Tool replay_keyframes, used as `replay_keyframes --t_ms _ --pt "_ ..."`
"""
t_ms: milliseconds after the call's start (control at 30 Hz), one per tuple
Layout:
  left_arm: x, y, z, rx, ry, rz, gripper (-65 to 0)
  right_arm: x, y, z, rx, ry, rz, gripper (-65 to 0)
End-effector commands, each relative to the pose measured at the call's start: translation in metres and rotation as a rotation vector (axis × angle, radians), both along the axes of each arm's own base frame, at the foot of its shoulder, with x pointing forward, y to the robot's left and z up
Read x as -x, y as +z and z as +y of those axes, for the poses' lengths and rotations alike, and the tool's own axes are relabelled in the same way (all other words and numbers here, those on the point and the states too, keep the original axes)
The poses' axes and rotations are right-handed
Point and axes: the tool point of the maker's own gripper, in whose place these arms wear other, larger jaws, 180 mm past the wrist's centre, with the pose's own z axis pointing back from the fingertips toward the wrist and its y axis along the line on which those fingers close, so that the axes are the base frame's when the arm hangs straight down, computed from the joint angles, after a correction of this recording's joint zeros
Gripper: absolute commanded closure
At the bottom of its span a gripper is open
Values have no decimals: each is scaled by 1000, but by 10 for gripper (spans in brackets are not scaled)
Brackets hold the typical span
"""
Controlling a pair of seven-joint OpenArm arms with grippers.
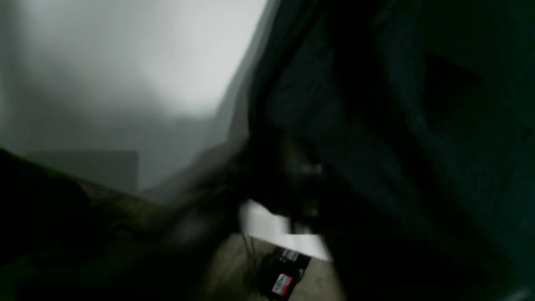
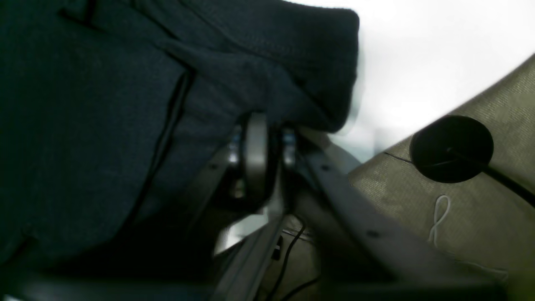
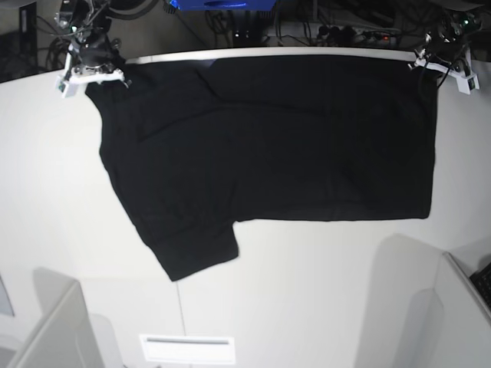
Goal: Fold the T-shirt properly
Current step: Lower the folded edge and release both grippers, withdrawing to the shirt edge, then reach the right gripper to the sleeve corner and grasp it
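The black T-shirt [image 3: 268, 146] lies spread flat on the white table [image 3: 307, 291], one sleeve pointing to the front left. No print shows. My right gripper [image 3: 96, 70] is at the shirt's far left corner. In the right wrist view its jaws [image 2: 267, 138] are closed with dark cloth [image 2: 104, 104] bunched over them. My left gripper [image 3: 430, 60] is at the shirt's far right corner. The left wrist view is blurred and dark, with cloth [image 1: 397, 125] filling its right side. The shirt's far edge runs straight between the two grippers.
The table's far edge [image 3: 268, 52] runs just behind the shirt, with cables and a blue object [image 3: 222, 4] beyond it. Grey partitions stand at the front left [image 3: 54, 330] and front right [image 3: 460, 322]. A black disc [image 2: 451, 148] lies on the floor.
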Motion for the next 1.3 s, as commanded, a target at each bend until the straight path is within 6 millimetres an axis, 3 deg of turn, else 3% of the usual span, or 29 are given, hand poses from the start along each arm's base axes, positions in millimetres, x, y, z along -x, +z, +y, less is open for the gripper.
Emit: replay_keyframes --t_ms 0,67,133,200,367,467,567,700,900,1000,1267 --pt "3 10 12 -38 10 -2 -272 -4 8 -4 24 5 -23 -216" --pt "4 19 21 -65 34 -21 -390 -6 13 -5 31 9 -36 -360" --pt "3 31 29 -93 54 -47 -474 -7 20 -5 42 13 -52 -429" --pt "0 47 37 -133 66 -81 -508 -8 31 -8 61 16 -73 -429" --pt "-9 87 51 -234 68 -154 -510 -10 47 -23 95 -40 -114 -422" --pt "-14 96 52 -254 59 -174 -510 -25 53 -27 104 -43 -151 -381" --pt "-28 101 52 -256 60 -212 -510 -51 68 -35 136 -7 -212 -372" --pt "-41 107 51 -256 61 -250 -508 -98 92 -29 157 64 -316 -372" --pt "-57 114 51 -255 67 -299 -507 -167 104 -3 137 197 -403 -372" --pt "-61 117 51 -257 66 -310 -467 -196 103 7 110 215 -417 -372" --pt "-63 117 52 -254 71 -317 -199 -274 83 20 49 255 -362 -375"
